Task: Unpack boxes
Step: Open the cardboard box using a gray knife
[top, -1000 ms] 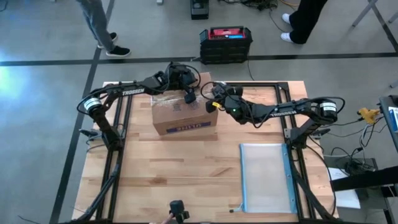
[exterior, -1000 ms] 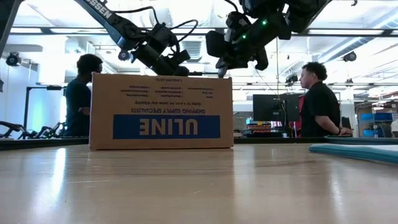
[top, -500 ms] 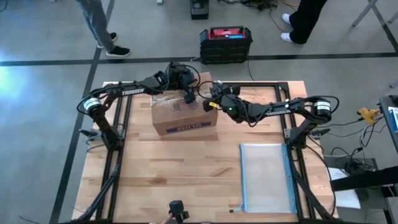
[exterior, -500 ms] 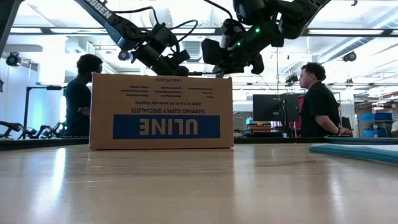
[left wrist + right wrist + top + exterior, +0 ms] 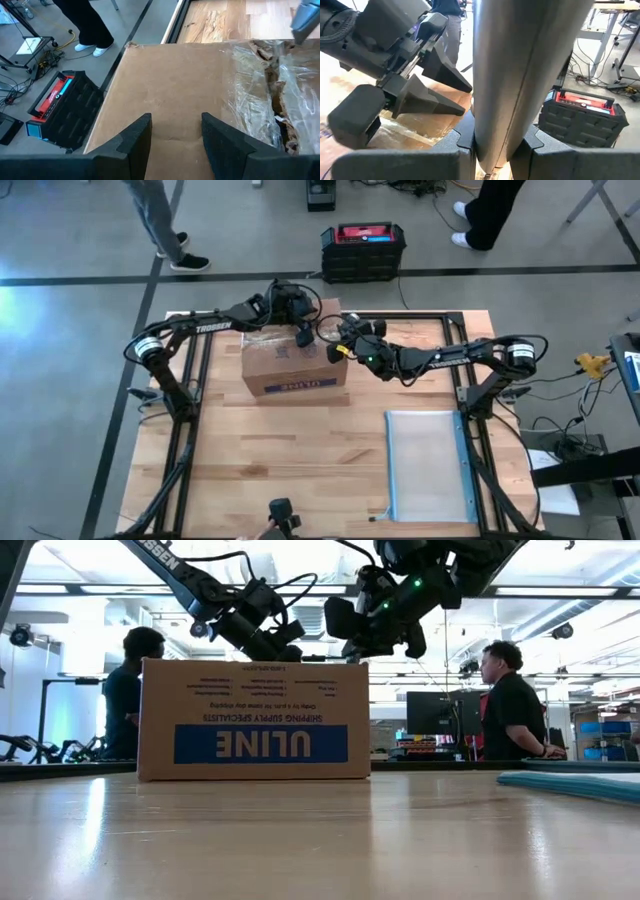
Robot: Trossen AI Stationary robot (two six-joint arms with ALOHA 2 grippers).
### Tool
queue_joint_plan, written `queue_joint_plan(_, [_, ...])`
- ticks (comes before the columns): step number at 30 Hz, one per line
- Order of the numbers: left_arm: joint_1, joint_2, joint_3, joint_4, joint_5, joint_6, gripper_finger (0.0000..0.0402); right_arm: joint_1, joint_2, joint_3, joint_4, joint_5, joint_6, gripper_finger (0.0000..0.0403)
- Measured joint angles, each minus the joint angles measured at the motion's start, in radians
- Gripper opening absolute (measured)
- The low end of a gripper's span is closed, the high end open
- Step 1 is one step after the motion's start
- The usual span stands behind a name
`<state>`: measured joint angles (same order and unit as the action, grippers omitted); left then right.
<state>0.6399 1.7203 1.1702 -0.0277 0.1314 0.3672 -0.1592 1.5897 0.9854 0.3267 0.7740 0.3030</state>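
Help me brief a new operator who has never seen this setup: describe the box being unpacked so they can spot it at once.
On the wooden table, look at the far half, where both arms meet. There sits the brown cardboard box, the largest thing on the table, with the left gripper over its taped top. Its blue ULINE label sets it apart from the flat clear pouch near the right front.
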Motion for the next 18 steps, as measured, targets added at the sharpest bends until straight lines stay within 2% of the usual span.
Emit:
queue_joint_plan(7, [0.004,0.0,0.0,0.002,-0.016,-0.003,0.0156,0.035,-0.013,0.019,-0.006,-0.019,0.015,0.005])
queue_joint_plan(12, [0.005,-0.001,0.0,0.005,-0.022,-0.007,0.0156,0.05,-0.014,0.027,-0.01,0.014,-0.01,0.005])
queue_joint_plan(18, [0.005,-0.024,-0.002,-0.001,-0.029,-0.009,0.0156,0.01,-0.027,0.031,-0.001,0.034,-0.06,0.005])
